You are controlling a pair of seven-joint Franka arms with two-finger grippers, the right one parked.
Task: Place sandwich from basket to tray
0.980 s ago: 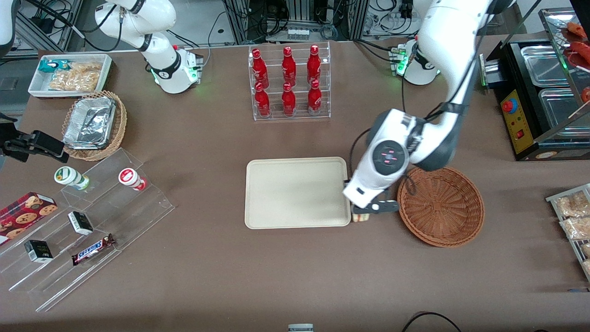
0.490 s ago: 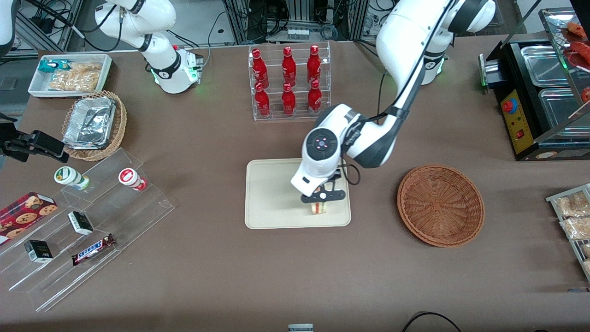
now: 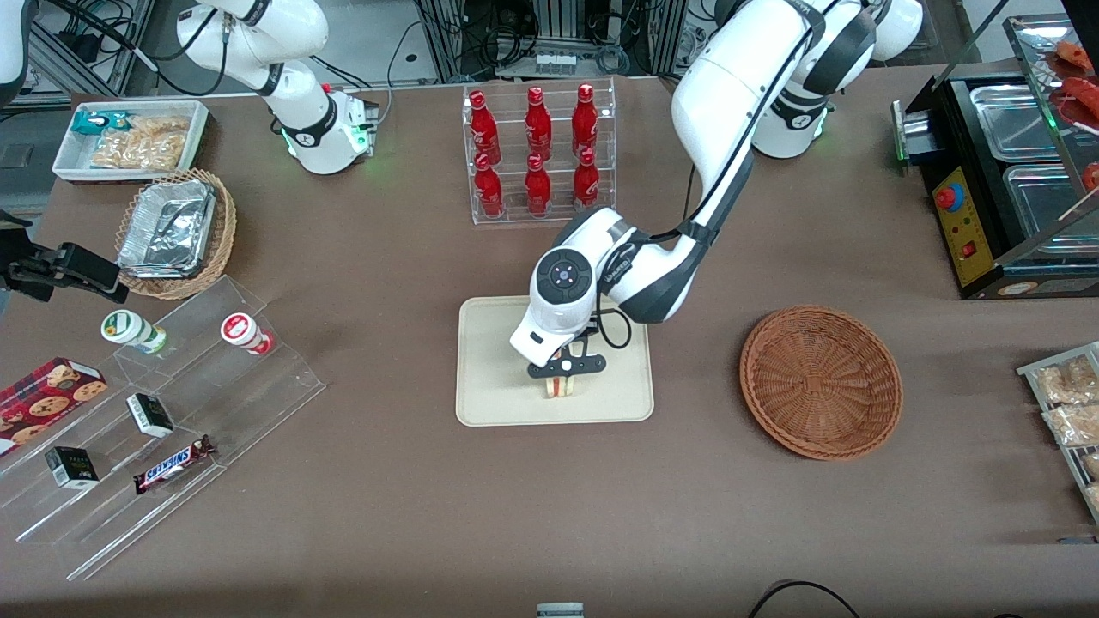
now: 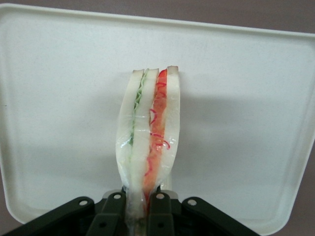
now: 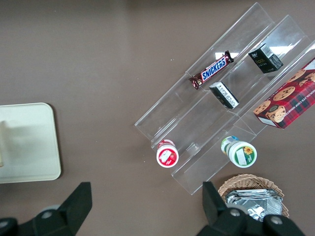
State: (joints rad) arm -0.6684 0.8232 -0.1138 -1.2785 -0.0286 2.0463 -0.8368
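Observation:
The sandwich, a wrapped wedge of pale bread with green and red filling, hangs pinched between the black fingers of my left gripper, which is shut on it. It is over the beige tray, in the part nearer the front camera, close to or touching the tray's surface; I cannot tell which. The reddish-brown wicker basket stands empty beside the tray, toward the working arm's end of the table.
A clear rack of red bottles stands farther from the front camera than the tray. Toward the parked arm's end are a clear stepped shelf with snacks and cups, a tan basket of foil trays and a white snack bin.
My gripper carried the sandwich from the gap between basket and tray to over the tray, then a little further toward the tray's middle. The basket has stayed empty throughout.

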